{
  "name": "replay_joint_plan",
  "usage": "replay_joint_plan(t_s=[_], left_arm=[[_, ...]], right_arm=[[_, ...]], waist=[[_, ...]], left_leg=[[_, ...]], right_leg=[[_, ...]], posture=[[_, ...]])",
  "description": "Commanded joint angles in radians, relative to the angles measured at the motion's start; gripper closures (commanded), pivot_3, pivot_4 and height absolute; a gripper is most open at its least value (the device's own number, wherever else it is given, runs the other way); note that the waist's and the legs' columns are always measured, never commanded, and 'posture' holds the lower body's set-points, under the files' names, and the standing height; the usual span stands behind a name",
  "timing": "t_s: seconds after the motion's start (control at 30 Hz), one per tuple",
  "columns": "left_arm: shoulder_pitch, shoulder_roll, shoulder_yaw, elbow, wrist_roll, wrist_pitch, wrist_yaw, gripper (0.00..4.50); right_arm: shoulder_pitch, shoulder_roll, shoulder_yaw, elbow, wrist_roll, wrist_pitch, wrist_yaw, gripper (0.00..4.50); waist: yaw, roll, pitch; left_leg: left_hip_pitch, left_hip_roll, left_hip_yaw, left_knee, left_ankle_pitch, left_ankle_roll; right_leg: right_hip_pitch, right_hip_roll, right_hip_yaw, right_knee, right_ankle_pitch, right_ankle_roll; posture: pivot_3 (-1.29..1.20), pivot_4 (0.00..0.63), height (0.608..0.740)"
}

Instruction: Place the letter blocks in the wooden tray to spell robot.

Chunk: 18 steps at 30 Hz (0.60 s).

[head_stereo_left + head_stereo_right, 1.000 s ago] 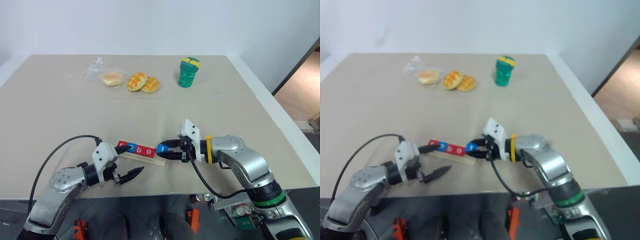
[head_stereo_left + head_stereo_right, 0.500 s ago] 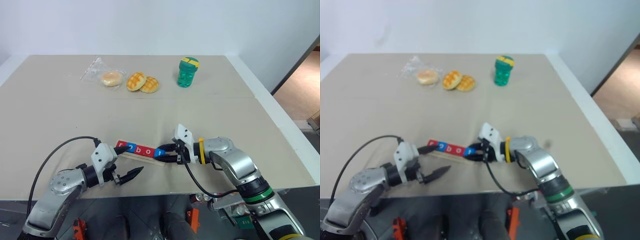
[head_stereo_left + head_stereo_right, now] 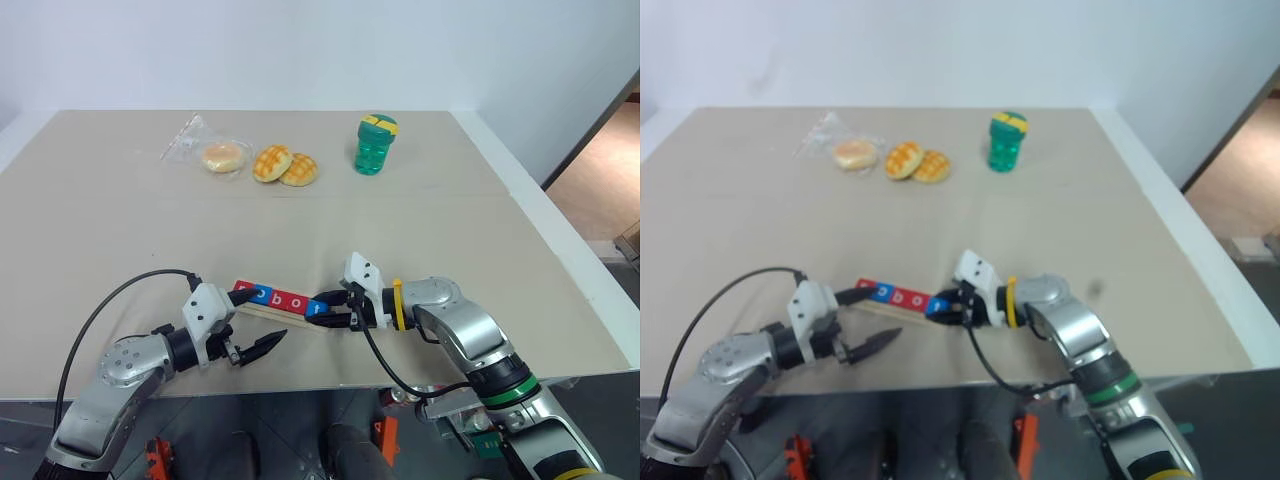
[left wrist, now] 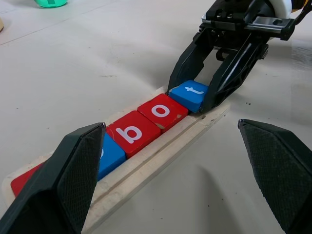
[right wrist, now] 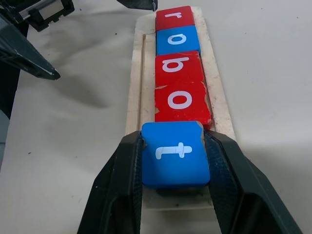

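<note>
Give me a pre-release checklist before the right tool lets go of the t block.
1. r, o, b, o blocks lined up on the wooden tray: ok.
2. Blue t block at the row's end, after the second o: ok.
3. Right tool shut on the t block: ok.
4. t block lying flat on the tray: cannot tell.
5. Left tool open, off the blocks: ok.

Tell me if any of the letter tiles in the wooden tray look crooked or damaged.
The blue t tile, gripped by the right gripper, sits slightly tilted at the end of the wooden tray, not yet flush. The neighbouring red o tile has chipped edges.
</note>
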Motion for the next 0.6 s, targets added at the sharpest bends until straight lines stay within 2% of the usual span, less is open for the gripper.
replay_joint_plan(t_s=[0.03, 0.1, 0.13, 0.17, 0.33, 0.6], left_arm=[[-0.008, 0.004, 0.013, -0.039, -0.008, 0.001, 0.004, 0.00], [-0.008, 0.001, 0.014, -0.044, -0.014, 0.005, 0.004, 0.00], [-0.010, -0.003, 0.016, -0.048, -0.024, 0.009, 0.003, 0.00], [-0.010, -0.006, 0.018, -0.054, -0.039, 0.016, 0.000, 0.00], [0.001, -0.002, 0.024, -0.083, -0.099, 0.049, -0.018, 0.00], [0.008, 0.013, 0.013, -0.082, -0.093, 0.046, -0.024, 0.00]], right_arm=[[-0.008, 0.005, -0.014, 0.004, -0.006, -0.015, -0.003, 3.23], [-0.013, 0.004, -0.015, 0.009, -0.008, -0.024, 0.000, 3.23], [-0.017, 0.004, -0.017, 0.014, -0.011, -0.032, 0.001, 2.13], [-0.022, 0.006, -0.021, 0.018, -0.009, -0.032, 0.001, 1.90], [-0.033, 0.007, -0.029, 0.017, -0.005, -0.029, 0.001, 0.09], [-0.043, 0.018, -0.079, -0.064, 0.058, 0.057, -0.024, 0.03]], waist=[[0.000, 0.000, 0.000], [0.000, 0.000, 0.000], [0.000, 0.000, 0.000], [0.000, 0.000, 0.000], [0.000, 0.000, 0.000], [0.000, 0.000, 0.000]], left_leg=[[0.000, 0.000, 0.000, 0.000, 0.000, 0.000], [0.000, 0.000, 0.000, 0.000, 0.000, 0.000], [0.000, 0.000, 0.000, 0.000, 0.000, 0.000], [0.000, 0.000, 0.000, 0.000, 0.000, 0.000], [0.000, 0.000, 0.000, 0.001, 0.000, 0.000], [0.000, 0.000, 0.000, 0.001, 0.000, 0.000]], right_leg=[[0.000, 0.000, 0.000, 0.000, 0.000, 0.000], [0.000, 0.000, 0.000, 0.000, 0.000, 0.000], [0.000, 0.000, 0.000, 0.000, 0.001, -0.001], [0.000, 0.000, 0.000, 0.000, 0.001, -0.001], [0.000, 0.000, 0.000, 0.000, 0.001, 0.000], [0.000, 0.000, 0.000, 0.000, 0.001, 0.000]], posture=[[0.00, 0.150, 0.740], [0.00, 0.150, 0.740], [0.00, 0.150, 0.740], [0.00, 0.150, 0.740], [0.00, 0.150, 0.740], [0.00, 0.150, 0.740]])
